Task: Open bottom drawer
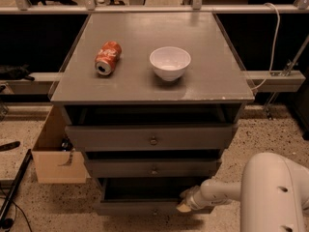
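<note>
The grey cabinet (145,88) has three drawers. The bottom drawer (140,207) is the lowest grey front, with its small knob (154,211) near the frame's bottom edge. It stands out past the middle drawer (153,168), and its dark inside shows above the front. My gripper (185,203) is at the top right end of the bottom drawer's front, touching or nearly touching its upper edge. My white arm (275,197) comes in from the lower right.
A red soda can (107,58) lies on its side and a white bowl (170,63) stands on the cabinet top. The top drawer (153,137) also stands out slightly. An open cardboard box (53,153) sits on the floor at the left, with cables beside it.
</note>
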{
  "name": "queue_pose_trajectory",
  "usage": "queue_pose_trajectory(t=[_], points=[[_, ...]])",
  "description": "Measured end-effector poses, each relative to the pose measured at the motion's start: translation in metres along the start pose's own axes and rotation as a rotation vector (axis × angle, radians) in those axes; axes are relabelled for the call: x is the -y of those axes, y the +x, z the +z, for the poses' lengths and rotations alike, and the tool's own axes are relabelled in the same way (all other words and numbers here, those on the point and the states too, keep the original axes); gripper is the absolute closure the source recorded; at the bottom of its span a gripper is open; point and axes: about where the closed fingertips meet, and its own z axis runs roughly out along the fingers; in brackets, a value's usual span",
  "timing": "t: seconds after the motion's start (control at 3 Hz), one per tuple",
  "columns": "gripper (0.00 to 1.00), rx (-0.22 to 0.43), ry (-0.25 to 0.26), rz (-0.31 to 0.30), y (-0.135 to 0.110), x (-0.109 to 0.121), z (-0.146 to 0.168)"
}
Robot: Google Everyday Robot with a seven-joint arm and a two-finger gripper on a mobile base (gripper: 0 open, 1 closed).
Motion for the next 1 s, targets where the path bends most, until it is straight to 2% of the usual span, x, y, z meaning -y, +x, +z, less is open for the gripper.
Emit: queue_pose_trajectory(t=[0.33, 0.67, 1.0], points=[[0.50, 0.000, 0.000, 0.000, 0.0000, 0.0000, 0.0000], [0.22, 0.000, 0.000, 0.000, 0.0000, 0.0000, 0.0000], [0.44, 0.000, 0.000, 0.000, 0.0000, -0.0001, 0.0001]])
